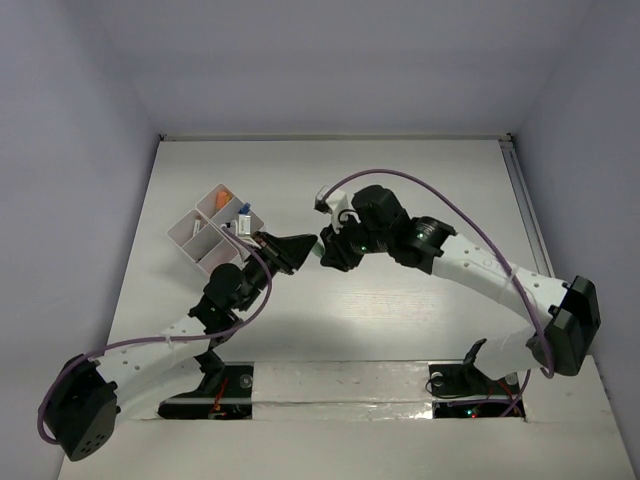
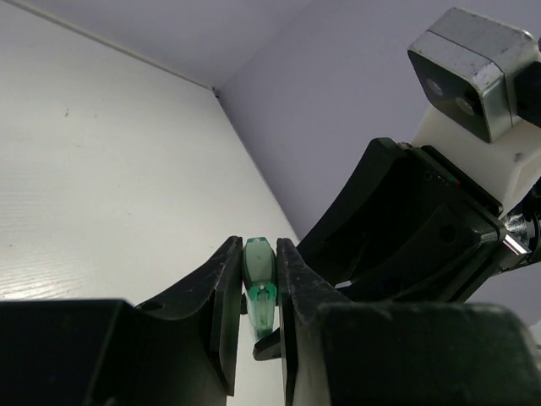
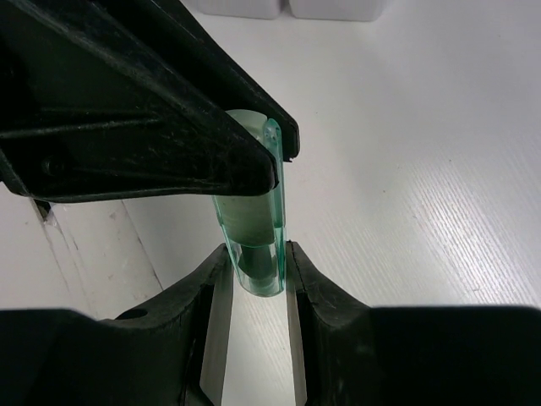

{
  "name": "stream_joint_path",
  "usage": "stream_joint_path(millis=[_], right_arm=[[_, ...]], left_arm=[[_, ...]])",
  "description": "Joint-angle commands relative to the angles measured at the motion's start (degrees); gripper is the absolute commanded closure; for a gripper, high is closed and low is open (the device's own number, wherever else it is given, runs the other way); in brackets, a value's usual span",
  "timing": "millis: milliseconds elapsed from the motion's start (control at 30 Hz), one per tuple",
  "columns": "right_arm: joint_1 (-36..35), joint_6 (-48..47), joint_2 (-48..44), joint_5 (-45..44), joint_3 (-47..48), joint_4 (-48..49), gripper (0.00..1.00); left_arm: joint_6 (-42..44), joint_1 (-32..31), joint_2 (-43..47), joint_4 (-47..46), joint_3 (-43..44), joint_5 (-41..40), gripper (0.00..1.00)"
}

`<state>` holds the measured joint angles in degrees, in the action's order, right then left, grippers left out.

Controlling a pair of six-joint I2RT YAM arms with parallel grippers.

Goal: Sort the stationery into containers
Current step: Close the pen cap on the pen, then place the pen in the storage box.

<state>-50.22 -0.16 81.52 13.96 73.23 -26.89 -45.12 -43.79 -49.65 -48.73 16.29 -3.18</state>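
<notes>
Two claws clamp one green pen [image 3: 250, 218].
We read a handover: right claw [image 3: 256, 279] should release, left claw [image 2: 259, 292] carries to tray [image 1: 184, 238].

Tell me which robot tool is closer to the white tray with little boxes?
Left. The left tool sits just right of the white plastic compartment tray; the right tool is farther right, both pinching one clear green plastic piece.

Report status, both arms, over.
Left fingers shut on green plastic piece. Right fingers shut on its other end; both hold it. Tray just left of them. Nothing seen in the way.
</notes>
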Motion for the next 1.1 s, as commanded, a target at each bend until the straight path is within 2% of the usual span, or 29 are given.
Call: stream_joint_path(millis=[0, 333, 533, 567, 600, 700, 800, 900, 1067], right_arm=[[1.09, 2.53, -4.52, -2.18, 0.69, 31.38, 1.00], [1.09, 3.94, -5.75, 0.11, -4.32, 32.17, 1.00], [1.09, 4.38, -6.28, 0.46, -4.94, 33.66, 0.99], [1.09, 4.38, -6.19, 0.46, -4.94, 33.92, 0.95], [1.09, 4.73, -6.19, 0.46, -4.94, 33.93, 0.82], [1.09, 5.17, -6.11, 1.51, -5.20, 33.84, 0.56], [1.09, 6.05, -6.89, 1.51, -6.69, 34.54, 0.39], [1.09, 6.40, -8.30, 1.34, -8.18, 33.58, 0.31], [1.09, 7.54, -12.78, 0.72, -13.11, 33.40, 0.28]], left_arm=[[1.00, -3.67, -1.95, 18.40, -1.71, 13.99, 1.00], [6.62, -3.67, 4.73, 29.56, 5.06, 6.61, 1.00], [6.28, -3.67, 3.86, 28.52, 4.71, 7.40, 1.00], [6.28, -3.67, 3.77, 28.43, 4.71, 7.40, 1.00], [6.19, -3.67, 3.77, 28.43, 4.71, 7.22, 1.00], [6.36, -3.06, 4.64, 27.47, 4.80, 6.78, 1.00], [7.24, -0.87, 4.30, 26.06, 5.85, 4.59, 1.00], [8.47, 1.77, 2.81, 24.91, 7.69, 5.03, 1.00], [10.32, 3.88, 3.15, 27.63, 10.24, 1.62, 1.00]])
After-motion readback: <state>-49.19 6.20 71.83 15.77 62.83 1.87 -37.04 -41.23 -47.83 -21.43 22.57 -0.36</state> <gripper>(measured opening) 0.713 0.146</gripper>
